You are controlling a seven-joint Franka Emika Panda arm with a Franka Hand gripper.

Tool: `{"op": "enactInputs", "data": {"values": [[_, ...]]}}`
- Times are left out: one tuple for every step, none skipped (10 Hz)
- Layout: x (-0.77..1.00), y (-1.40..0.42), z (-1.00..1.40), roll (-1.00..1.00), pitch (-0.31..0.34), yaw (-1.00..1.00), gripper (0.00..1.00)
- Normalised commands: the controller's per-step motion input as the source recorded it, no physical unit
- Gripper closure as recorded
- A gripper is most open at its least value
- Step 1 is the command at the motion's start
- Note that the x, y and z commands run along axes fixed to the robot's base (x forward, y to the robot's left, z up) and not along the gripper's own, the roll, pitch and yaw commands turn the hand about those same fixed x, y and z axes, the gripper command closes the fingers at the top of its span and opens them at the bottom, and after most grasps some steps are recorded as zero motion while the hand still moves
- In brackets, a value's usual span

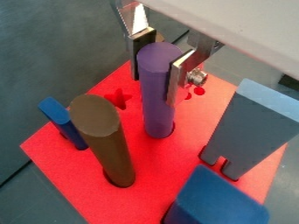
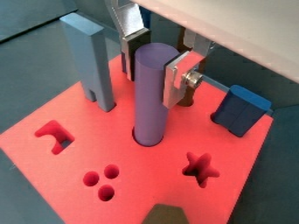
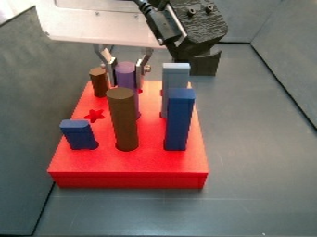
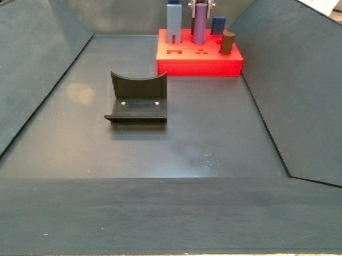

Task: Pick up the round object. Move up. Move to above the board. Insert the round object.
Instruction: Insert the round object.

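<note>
The round object [image 1: 158, 105] is a tall purple cylinder standing upright with its foot in a hole of the red board [image 1: 52, 149]. It shows the same way in the other wrist picture, peg [image 2: 149, 105] on board [image 2: 140, 179]. My gripper [image 1: 159, 79] straddles the peg's top, one silver finger on each side, and both pads appear to press against it. A side view shows the gripper [image 3: 124, 63] over the back of the board [image 3: 124, 165], with the purple peg [image 3: 126, 76] between its fingers.
On the board stand a thick brown cylinder [image 1: 103, 140], a second brown one [image 3: 98, 79], tall blue-grey blocks [image 1: 251, 122] [image 2: 91, 61] and a small blue block [image 1: 59, 118]. A star cutout [image 2: 198, 164] lies near the peg. The fixture [image 4: 136, 98] stands mid-floor, between sloped grey walls.
</note>
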Motion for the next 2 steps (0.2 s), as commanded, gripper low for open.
{"op": "enactInputs", "data": {"values": [[0.00, -0.10, -0.11, -0.03, -0.057, 0.05, 1.00], [0.00, -0.31, -0.22, -0.03, -0.090, 0.17, 1.00]]}}
